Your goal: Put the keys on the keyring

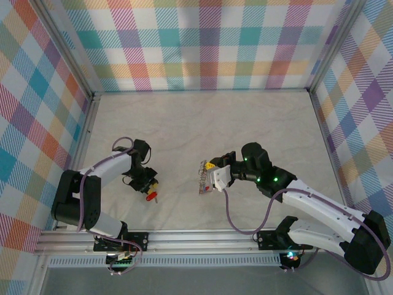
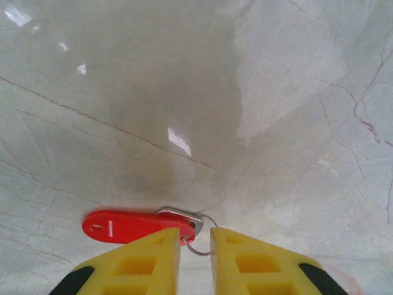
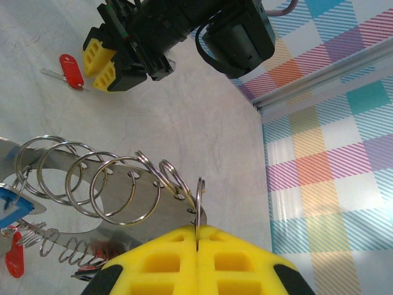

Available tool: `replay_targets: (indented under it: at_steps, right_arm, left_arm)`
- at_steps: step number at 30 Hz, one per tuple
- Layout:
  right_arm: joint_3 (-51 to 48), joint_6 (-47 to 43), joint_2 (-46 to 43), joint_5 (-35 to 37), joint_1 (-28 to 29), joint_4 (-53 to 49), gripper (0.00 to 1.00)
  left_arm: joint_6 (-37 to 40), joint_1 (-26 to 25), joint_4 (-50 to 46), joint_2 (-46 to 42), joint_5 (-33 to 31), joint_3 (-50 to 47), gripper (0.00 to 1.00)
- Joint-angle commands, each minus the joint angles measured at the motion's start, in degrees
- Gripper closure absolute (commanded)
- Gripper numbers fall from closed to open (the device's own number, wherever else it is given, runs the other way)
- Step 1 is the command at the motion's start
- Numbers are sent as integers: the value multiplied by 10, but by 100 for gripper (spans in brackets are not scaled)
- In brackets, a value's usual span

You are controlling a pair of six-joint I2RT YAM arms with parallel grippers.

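Quick rundown of that moment, fwiw. The left gripper [image 2: 195, 261] was down low over the table [image 1: 202, 123], yellow tips parted just a bit w/ a narrow gap btwn them. The red key [image 2: 132, 225] lay flat on the table right at those tips, its red head pointing off to the left in the left wrist view and its small wire ring sitting at the mouth of the gap. Didn't look pinched afaict, the gap was wider than the wire.

From the top cam the same red key [image 1: 151, 197] was just on the near side of the left gripper [image 1: 149, 186], well apart from the right arm.

The right gripper [image 3: 196, 236] was clamped tight, tips together, on the keyring [image 3: 116, 190]. That looked like a row of silver wire loops strung out to the left of the tips, held up off the table. A blue key [image 3: 7, 206] and a second red key [image 3: 13, 261] hung at its far end, partly cut off by the frame edge. Top cam had the keyring [image 1: 202, 181] sticking out left of the right gripper [image 1: 212, 178], roughly mid-table.
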Motion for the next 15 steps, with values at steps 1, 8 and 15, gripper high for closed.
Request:
replay_targets:
  at_steps: [1, 8, 15]
  right_arm:
    - [20, 14, -10, -16, -3, 13, 100]
    - [19, 14, -10, -16, -3, 11, 100]
    - [19, 14, -11, -16, -3, 12, 100]
  left_arm:
    - [3, -8, -3, 5, 6, -8, 78]
    - [5, -32, 4, 1, 10, -6, 69]
    - [116, -72, -57, 11, -39, 49, 64]
